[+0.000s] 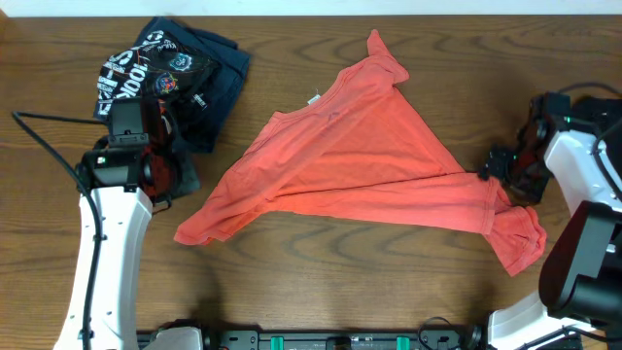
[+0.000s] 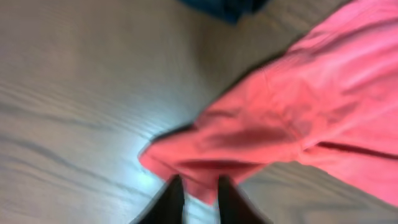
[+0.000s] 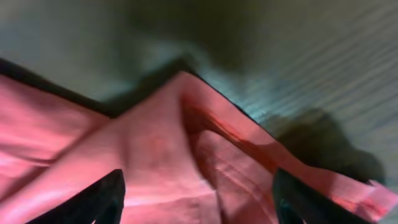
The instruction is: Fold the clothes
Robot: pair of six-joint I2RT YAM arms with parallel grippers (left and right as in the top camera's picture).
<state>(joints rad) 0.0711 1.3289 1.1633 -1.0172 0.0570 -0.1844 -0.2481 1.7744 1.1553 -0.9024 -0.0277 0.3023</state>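
- Clearly a soft, light, limp coral T-shirt (image 1: pixel 360 160); sprawls as a creased, matte triangle just right of the navy garment (image 1: pixel 209 83), on the smooth wood-grain table (image 1: pixel 389 282)
- Probably sags and slides once lifted; best pinched at a hem corner or sleeve edge
- Left gripper (image 2: pixel 199 183), just below the navy garment: fingers close, slim gap; nothing pinched
- Right gripper (image 3: pixel 198 180), far right of the navy garment: jaws spread wide over a folded red corner, nothing pinched

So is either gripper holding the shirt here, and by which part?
The left gripper holds nothing: its nearly closed fingers sit above a shirt corner. The right gripper stands open over the shirt's other end, holding nothing.
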